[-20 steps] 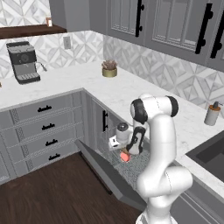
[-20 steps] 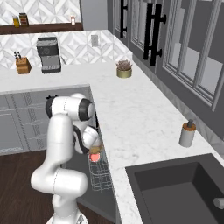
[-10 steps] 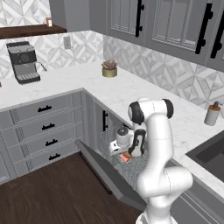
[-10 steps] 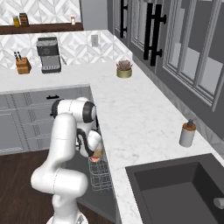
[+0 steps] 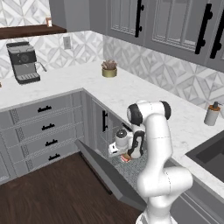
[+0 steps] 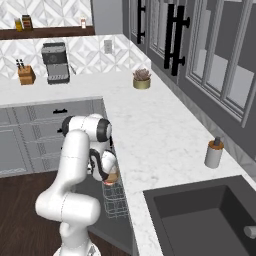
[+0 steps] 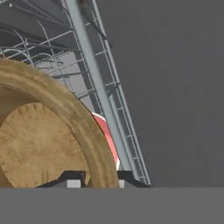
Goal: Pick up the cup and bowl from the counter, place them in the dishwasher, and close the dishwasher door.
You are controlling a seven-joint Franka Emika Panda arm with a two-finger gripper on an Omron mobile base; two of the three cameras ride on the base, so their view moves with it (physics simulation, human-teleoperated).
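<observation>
The white arm reaches down into the open dishwasher [image 5: 114, 144], below the edge of the marble surface [image 5: 144, 94], with its door [image 5: 105, 173] dropped open as a flat grey panel sloping toward the wood floor. The gripper [image 7: 99, 176] is clamped on the rim of the bowl [image 7: 48, 140]: in the hand view one dark finger tip sits inside the golden-brown wall and the other just outside it, with the wall pinched between them. The bowl is tilted so its wood-grained inside faces the camera and takes up the lower left of that view. Just behind the bowl's rim a sliver of the cup [image 7: 106, 133] shows its salmon-red inside; whether the two touch cannot be told. Behind them run the grey wires of the rack [image 7: 94, 74], one thick bar crossing upward beside the bowl. In the left base view the gripper [image 5: 127, 155] hangs low over the rack with a small reddish and brown patch at its tip, the cup and the bowl [image 5: 126, 158]. In the right base view the bowl [image 6: 113, 176] sits at the hand just above the wire rack [image 6: 115, 200]. On the surface stand a potted plant [image 5: 109, 69], a coffee machine [image 5: 24, 62] and a soap dispenser [image 5: 211, 114], well apart from the arm, with a dark sink [image 6: 200, 220] set into it.
</observation>
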